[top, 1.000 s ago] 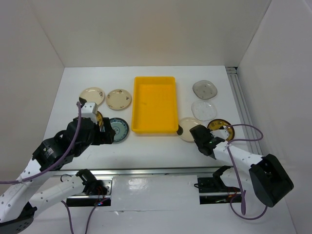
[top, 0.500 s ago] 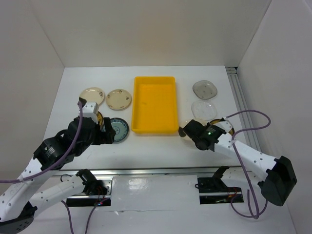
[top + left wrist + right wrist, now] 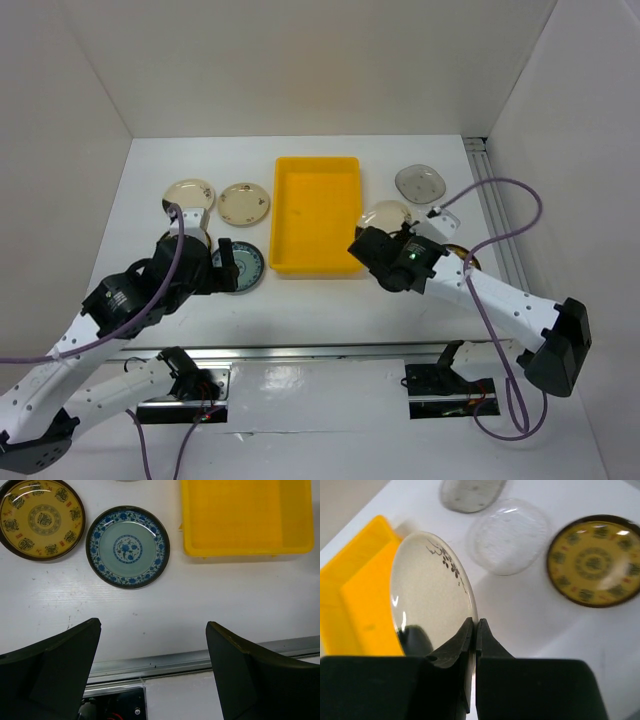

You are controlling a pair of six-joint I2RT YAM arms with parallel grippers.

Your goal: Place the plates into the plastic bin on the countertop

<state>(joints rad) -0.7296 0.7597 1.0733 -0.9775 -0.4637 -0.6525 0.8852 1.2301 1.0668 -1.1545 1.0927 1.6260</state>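
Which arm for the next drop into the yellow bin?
Right: right gripper shut on the cream plate, beside the yellow bin; left gripper open, empty, short of the blue-green plate.

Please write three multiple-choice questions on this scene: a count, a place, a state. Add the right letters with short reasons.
1. How many plates lie in the plastic bin? A none; B two; C four.
2. Where is the blue-green plate? A inside the plastic bin; B on the countertop, left of the plastic bin; C leaning on a wall.
3. The right gripper is: A wide open; B shut on the cream plate; C out of view.
Answers: 1 A, the floor of the plastic bin is bare yellow; 2 B, it lies flat beside the plastic bin; 3 B, its jaws pinch the plate's rim.
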